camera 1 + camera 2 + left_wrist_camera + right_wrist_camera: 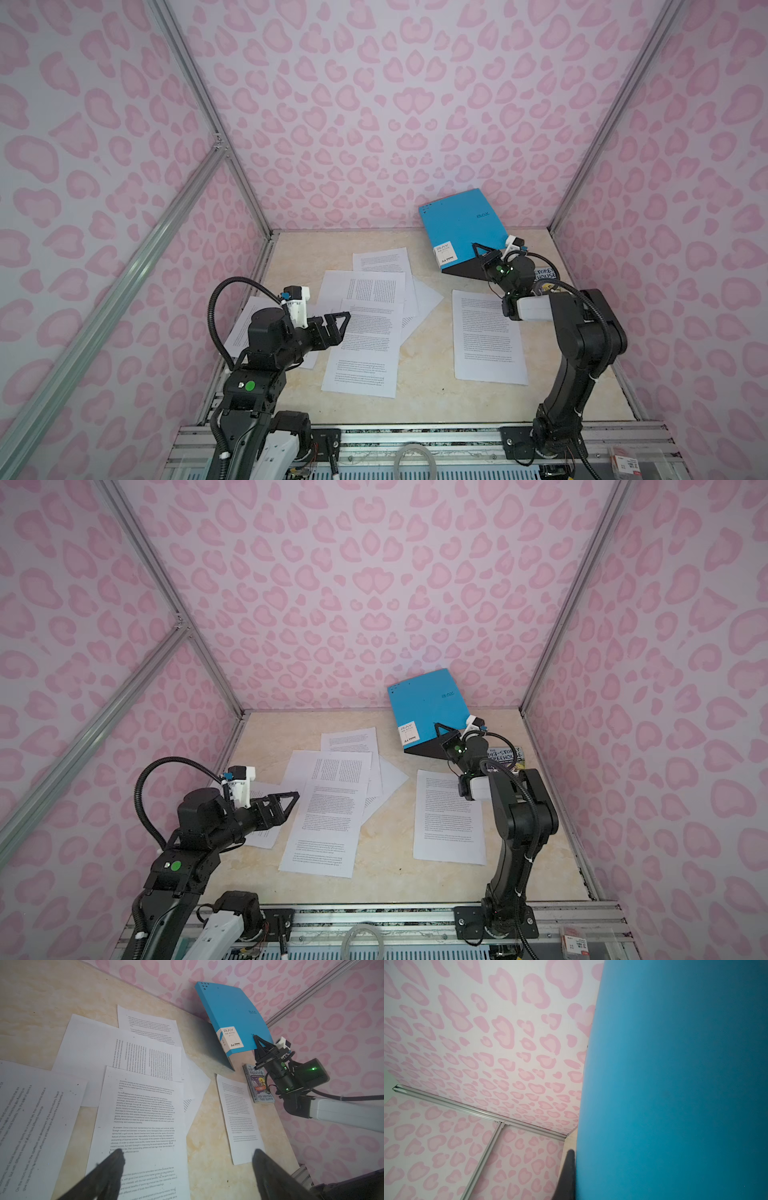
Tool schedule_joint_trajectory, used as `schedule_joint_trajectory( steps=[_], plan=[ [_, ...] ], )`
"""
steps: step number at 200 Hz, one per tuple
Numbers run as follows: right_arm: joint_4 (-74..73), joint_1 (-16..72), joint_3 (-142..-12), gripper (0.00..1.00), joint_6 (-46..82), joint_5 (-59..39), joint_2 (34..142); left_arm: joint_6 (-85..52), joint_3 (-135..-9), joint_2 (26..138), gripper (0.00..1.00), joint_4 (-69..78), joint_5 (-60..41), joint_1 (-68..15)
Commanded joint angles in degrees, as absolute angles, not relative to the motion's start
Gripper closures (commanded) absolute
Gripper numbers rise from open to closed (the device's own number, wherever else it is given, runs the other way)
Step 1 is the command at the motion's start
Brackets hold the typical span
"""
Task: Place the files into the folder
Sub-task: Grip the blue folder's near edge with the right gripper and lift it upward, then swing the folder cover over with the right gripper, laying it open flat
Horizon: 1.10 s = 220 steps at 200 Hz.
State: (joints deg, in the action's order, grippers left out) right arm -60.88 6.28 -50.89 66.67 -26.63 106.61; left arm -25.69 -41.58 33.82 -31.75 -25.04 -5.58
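Key relation: the files [365, 345] lie flat in front of the folder [459, 222], off toward the left arm's side. There are 5 or so overlapping sheets, plus 1 lone sheet [488, 336] just in front of the folder, under the right arm. The left gripper [338, 324] is over the pile with jaws spread wide, holding nothing and pointing toward the folder. The top sheet's long axis runs roughly toward the back wall [374, 124]. The left arm is nearer the pile, so it likely takes the sheets.

The folder sits at the back of the worktop [424, 399]. The right gripper [482, 251] jaws are pinched on the cover's near edge. The cover is tilted up, with the black inside showing. A small book [544, 274] lies just beside the folder.
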Motion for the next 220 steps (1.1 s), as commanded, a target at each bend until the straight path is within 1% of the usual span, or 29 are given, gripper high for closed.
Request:
schedule_joint_trajectory(
  steps=[1,16,33,53,91,126,155,183,220],
  plan=[
    [-48.39,7.3,-52.13,1.0,59.89,-25.4,101.31,-25.49,-41.48,33.41,0.03,-31.75,-24.64,-5.43],
    [-38.41,8.82,-52.75,1.0,54.12,-22.65,96.18,-25.49,-41.48,33.06,0.03,-31.78,-24.5,-5.44],
    [-24.47,11.6,-53.76,1.0,45.78,-14.63,89.69,-25.58,-41.4,32.62,0.03,-31.73,-24.52,-5.45],
    [-17.36,13.53,-53.2,1.0,40.97,-8.99,85.23,-25.66,-41.32,32.28,0.03,-31.76,-24.5,-5.38],
    [-12.25,13.92,-51.45,1.0,36.96,-5.43,80.57,-25.75,-41.13,31.99,0.03,-31.64,-24.73,-5.45],
    [-6.51,17.15,-51.04,1.0,31.49,2.66,75.87,-25.83,-41.05,31.42,0.03,-31.64,-24.75,-5.39],
    [-4.5,19.65,-50.32,1.0,28.93,6.41,74.81,-25.93,-41.0,31.09,0.03,-31.65,-24.76,-5.45],
    [-3.26,23.87,-49.1,1.0,25.74,14.45,73.91,-25.99,-40.96,30.88,0.03,-31.64,-24.61,-5.43],
    [-2.82,28.52,-47.36,1.0,22.82,21.9,73.73,-26.02,-40.91,30.85,0.03,-31.66,-24.67,-5.4]
  ],
)
